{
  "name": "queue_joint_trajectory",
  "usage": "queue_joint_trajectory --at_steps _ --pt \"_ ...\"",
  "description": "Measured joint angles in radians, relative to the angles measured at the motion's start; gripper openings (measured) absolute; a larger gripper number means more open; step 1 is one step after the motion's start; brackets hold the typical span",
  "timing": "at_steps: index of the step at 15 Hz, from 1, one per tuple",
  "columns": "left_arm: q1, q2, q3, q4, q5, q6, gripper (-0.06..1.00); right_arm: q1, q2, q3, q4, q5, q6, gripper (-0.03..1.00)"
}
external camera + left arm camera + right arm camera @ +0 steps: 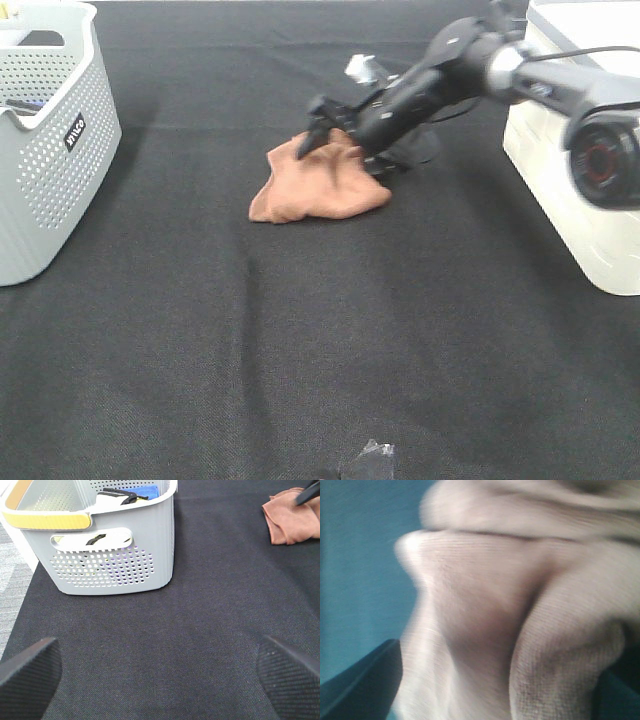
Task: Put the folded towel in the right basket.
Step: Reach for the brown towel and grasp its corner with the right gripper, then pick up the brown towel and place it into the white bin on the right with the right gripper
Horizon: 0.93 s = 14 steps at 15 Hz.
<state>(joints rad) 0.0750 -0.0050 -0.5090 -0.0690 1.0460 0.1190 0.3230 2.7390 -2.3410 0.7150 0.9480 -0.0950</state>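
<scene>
The folded orange-brown towel (pixel 318 186) lies bunched on the black table near the middle. It also shows at a far corner of the left wrist view (pixel 287 522). My right gripper (pixel 345 152) reaches in from the right and is pressed down over the towel's far edge. Its jaws stand apart with the cloth between them. The right wrist view is filled with blurred towel (pixel 485 605), with dark fingers (pixel 355 690) at the frame's edges. The right basket (pixel 575 190) is white and stands at the right edge. My left gripper (pixel 160 677) is open and empty, high over the table's front.
A grey perforated basket (pixel 55 150) stands at the left edge. In the left wrist view (pixel 107 555) it has a yellow handle and holds blue and dark items. A small shiny object (pixel 362 68) shows at the bottom edge of the head view.
</scene>
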Motion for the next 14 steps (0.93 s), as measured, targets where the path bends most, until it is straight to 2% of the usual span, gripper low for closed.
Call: queue_joint_trajectory --at_steps 3,5,6,8,9,11,14 --pt "0.000 0.000 0.000 0.000 0.000 0.000 0.99 0.048 0.003 0.000 0.006 -0.025 -0.002 0.78" --pt "0.000 0.000 0.000 0.000 0.000 0.000 0.99 0.064 0.009 0.000 0.014 -0.033 -0.004 0.66" --pt "0.000 0.000 0.000 0.000 0.000 0.000 0.99 0.064 0.013 0.000 0.012 -0.034 -0.004 0.58" --pt "0.000 0.000 0.000 0.000 0.000 0.000 0.99 0.064 0.019 0.003 0.009 -0.033 -0.004 0.29" --pt "0.000 0.000 0.000 0.000 0.000 0.000 0.99 0.064 0.018 0.003 0.006 -0.026 -0.011 0.25" --pt "0.000 0.000 0.000 0.000 0.000 0.000 0.99 0.066 -0.004 0.012 -0.010 -0.014 -0.043 0.25" --pt "0.000 0.000 0.000 0.000 0.000 0.000 0.99 0.076 -0.080 0.027 -0.125 0.129 -0.056 0.25"
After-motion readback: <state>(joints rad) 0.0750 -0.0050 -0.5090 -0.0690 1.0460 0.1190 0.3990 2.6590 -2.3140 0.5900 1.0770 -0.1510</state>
